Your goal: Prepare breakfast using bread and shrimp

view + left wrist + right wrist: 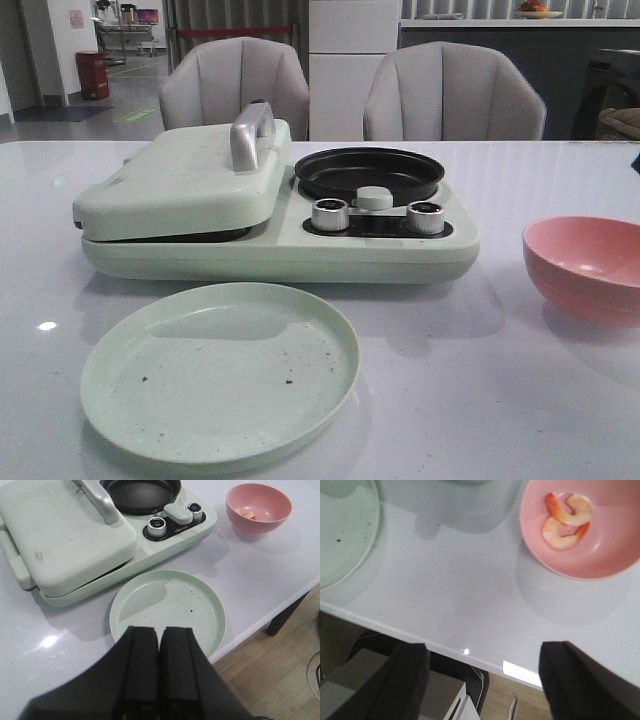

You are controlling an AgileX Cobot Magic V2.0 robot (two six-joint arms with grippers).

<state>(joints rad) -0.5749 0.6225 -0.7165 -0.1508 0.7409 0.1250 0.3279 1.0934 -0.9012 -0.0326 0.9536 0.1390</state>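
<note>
White desk (520, 400) fills the lower two thirds of the front view, with two grey chairs (452, 92) and a dim room behind it. At centre left of that view stands a pale green breakfast appliance (280, 235); its hinged lid (180, 180), with a metal handle (250, 135), lies closed over the grill side, so whether the bread is inside cannot be told, and no bread shows in any view. A black round pan (368, 172) sits empty at the appliance's right half, behind two metal knobs (330, 214). In the lower left of the front view lies an empty green plate (220, 370), flecked with dark crumbs. At the right edge stands a pink bowl (585, 265).

The shrimp (566, 520), two curled pieces with orange-red tails touching each other, lies in the pink bowl, seen in the upper right of the right wrist view. The left end effector (159, 680) hangs above the plate's near rim with its fingers nearly closed. The right end effector (482, 680) hovers over the desk edge, near the bowl but apart from it, its fingers spread wide and empty.

Judged from this layout, the shrimp step is not yet done. The next move would call for lowering the right end effector into the bowl and pinching one small, slippery piece without tipping the bowl.
</note>
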